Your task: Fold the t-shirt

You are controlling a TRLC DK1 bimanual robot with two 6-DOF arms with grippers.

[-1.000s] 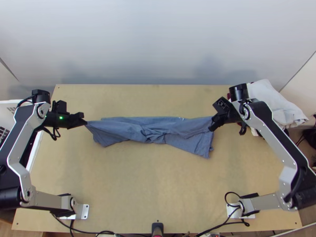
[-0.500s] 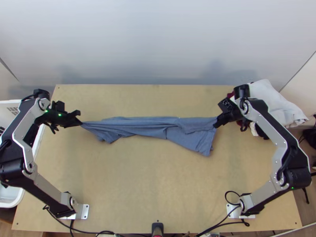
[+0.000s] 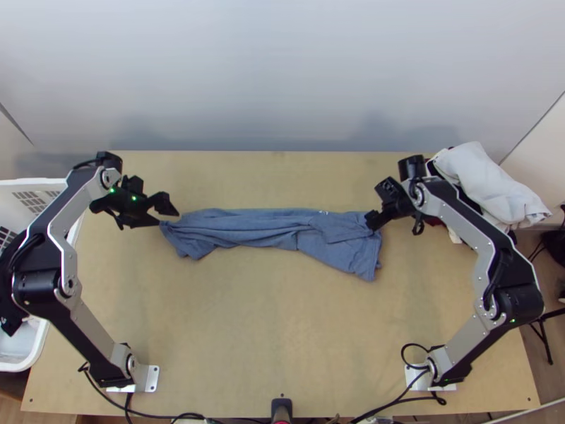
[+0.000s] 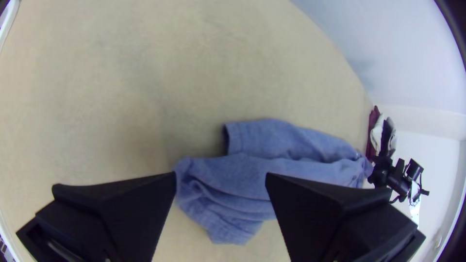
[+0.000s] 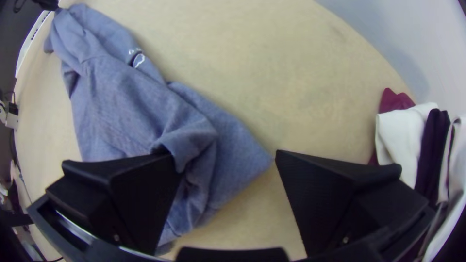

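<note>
Your blue cloth t-shirt (image 3: 268,230) lies as a narrow band on the light wooden table (image 3: 268,325) | your black flat-fingered left gripper (image 3: 168,215): spread, at one end | your black flat-fingered right gripper (image 5: 222,160): spread, at the other | long axis runs between them

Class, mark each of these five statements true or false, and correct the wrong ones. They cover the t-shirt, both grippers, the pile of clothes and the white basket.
1. The blue t-shirt lies in a long, narrow strip across the table. True.
2. The left gripper is clamped shut on the t-shirt. False: the left gripper is open, its fingers apart.
3. The right gripper is open. True.
4. In the top view, the pile of clothes is at the left. False: the pile of clothes is at the right.
5. In the top view, the white basket is at the left. True.
</note>
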